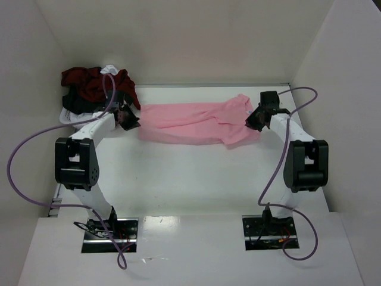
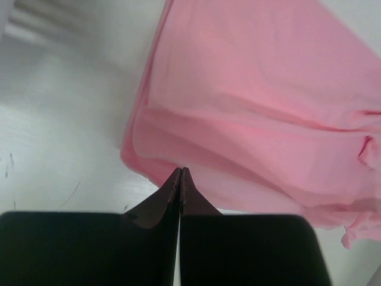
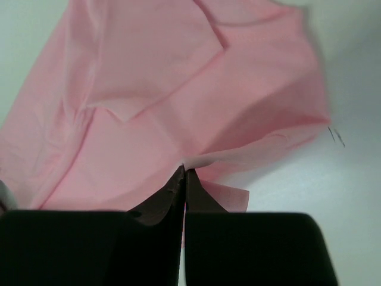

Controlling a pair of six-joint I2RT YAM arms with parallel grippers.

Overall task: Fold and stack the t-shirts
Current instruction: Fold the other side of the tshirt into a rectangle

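From above, we see the pink t-shirt (image 1: 190,122) spread mid-frame, with the left gripper (image 1: 127,120) and right gripper (image 1: 256,121) at its ends. A pile of dark t-shirts (image 1: 89,83) sits upper left. In the left wrist view, the jaws are pinched onto its hem. In the right wrist view, they are likewise clamped on its edge.

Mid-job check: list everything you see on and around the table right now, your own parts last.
pink t-shirt: one, light pink, lying crumpled across the far middle of the table.
heap of shirts: one pile, dark red, black and white, far left corner.
table: one, white, under everything.
cables: two, purple, one looping beside each arm.
left arm: one, white and black, reaching to the pink t-shirt's left end.
right arm: one, white and black, reaching to its right end.
left gripper: one, black, shut on the left edge.
right gripper: one, black, shut on the right edge.
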